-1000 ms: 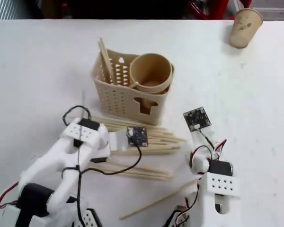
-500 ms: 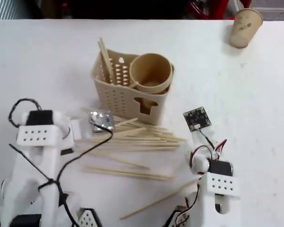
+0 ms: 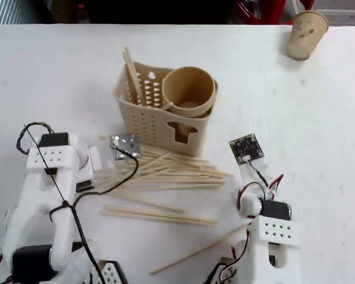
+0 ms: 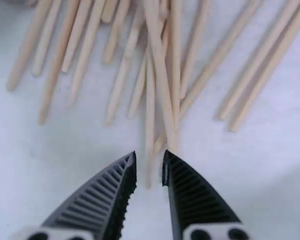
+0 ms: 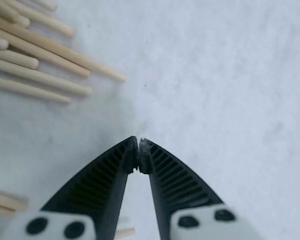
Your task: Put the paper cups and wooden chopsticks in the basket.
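**Left pincer over loose chopsticks, one cup far off**

The right arm (image 3: 275,228) is sitting at 5 o'clock. The right gripper (image 5: 139,142) is pressing its tips together on nothing, hanging over bare tabletop near some stick ends. The left arm (image 3: 50,163) is sitting at 8 o'clock. The left gripper (image 4: 149,159) is spreading only narrowly, with one stick end lying between the tips and nothing pinched.

The pale wooden chopsticks (image 3: 165,174) are fanning across table centre, and one stray stick (image 3: 195,251) is lying at 6 o'clock. The beige perforated plastic basket (image 3: 143,121) is standing just beyond the pile, holding a tan paper cup (image 3: 189,89) and a few leaning chopsticks (image 3: 132,74). A second tan paper cup (image 3: 306,34) is waiting at 1 o'clock, well apart.

Risks:
- The sticks are crossing, so closing is likely catching several or squirting one out.
- A stick pinched by its end may be drooping and knocking the light basket.
- The far cup is probably stretching either arm's reach.

The white matte table (image 3: 59,71) is looking slightly mottled. Beyond its 12 o'clock edge a dark strip and a red frame (image 3: 266,10) are showing.
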Robot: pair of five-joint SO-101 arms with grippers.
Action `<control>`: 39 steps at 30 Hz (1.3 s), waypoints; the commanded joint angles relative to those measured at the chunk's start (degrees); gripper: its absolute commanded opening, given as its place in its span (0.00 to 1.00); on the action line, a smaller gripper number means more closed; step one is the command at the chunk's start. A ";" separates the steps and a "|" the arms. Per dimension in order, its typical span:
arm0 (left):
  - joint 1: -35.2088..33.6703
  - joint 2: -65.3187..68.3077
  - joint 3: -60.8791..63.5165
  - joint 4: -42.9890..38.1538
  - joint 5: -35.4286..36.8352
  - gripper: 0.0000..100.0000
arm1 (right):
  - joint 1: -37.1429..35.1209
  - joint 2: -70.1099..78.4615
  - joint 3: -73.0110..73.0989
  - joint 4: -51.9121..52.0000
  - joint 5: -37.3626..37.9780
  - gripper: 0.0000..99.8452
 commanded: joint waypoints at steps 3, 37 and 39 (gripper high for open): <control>5.58 -0.04 -0.35 -0.70 -0.44 0.11 | 0.40 -0.22 -0.18 -1.01 -0.44 0.02; 21.41 4.09 8.44 -21.10 12.57 0.15 | 0.40 -0.31 -0.18 -1.01 -0.26 0.02; 21.32 7.60 8.35 -23.47 13.10 0.15 | 0.40 -0.31 -0.18 -1.01 -0.26 0.02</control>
